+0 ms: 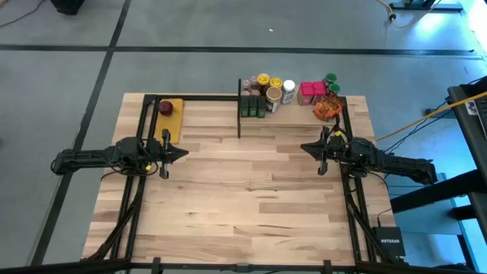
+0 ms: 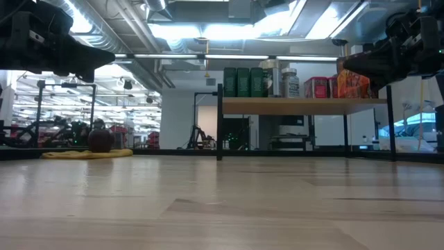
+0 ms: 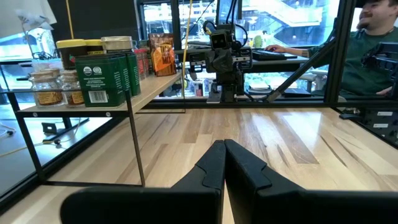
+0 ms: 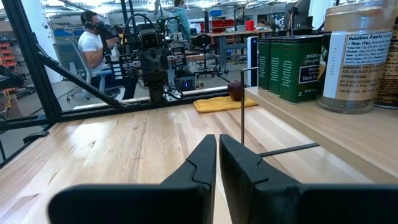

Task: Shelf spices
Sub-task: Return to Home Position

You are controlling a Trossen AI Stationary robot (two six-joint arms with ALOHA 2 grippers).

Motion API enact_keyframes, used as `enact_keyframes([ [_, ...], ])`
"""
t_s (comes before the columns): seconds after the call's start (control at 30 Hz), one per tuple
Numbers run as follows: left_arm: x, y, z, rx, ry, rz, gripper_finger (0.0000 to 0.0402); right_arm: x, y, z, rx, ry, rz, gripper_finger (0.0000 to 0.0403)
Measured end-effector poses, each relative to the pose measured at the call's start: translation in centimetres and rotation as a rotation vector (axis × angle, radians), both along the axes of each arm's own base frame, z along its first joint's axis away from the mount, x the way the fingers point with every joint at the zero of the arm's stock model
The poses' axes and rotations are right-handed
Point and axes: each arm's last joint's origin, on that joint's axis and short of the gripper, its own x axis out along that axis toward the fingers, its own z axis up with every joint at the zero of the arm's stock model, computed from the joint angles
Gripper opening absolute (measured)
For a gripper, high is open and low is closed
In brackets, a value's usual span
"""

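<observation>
Left gripper (image 1: pixel 183 153) and right gripper (image 1: pixel 305 147) hang clenched, empty; spices (image 1: pixel 273 97) crowd the shelf (image 1: pixel 295 115) at the table's (image 1: pixel 251 205) far edge; shelving looks done

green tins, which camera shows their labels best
Left wrist view: the green tins sit close, one barcode label facing the camera. The right wrist view shows them angled, the high view only tops, the low view small dark faces.
</observation>
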Motion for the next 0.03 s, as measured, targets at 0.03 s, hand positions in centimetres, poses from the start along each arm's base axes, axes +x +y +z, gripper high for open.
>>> enact_keyframes([
  [0.03,0.00,0.00,0.00,0.000,0.000,0.000,0.0001,0.00,0.00,-0.01,0.000,0.000,0.000,0.0026],
])
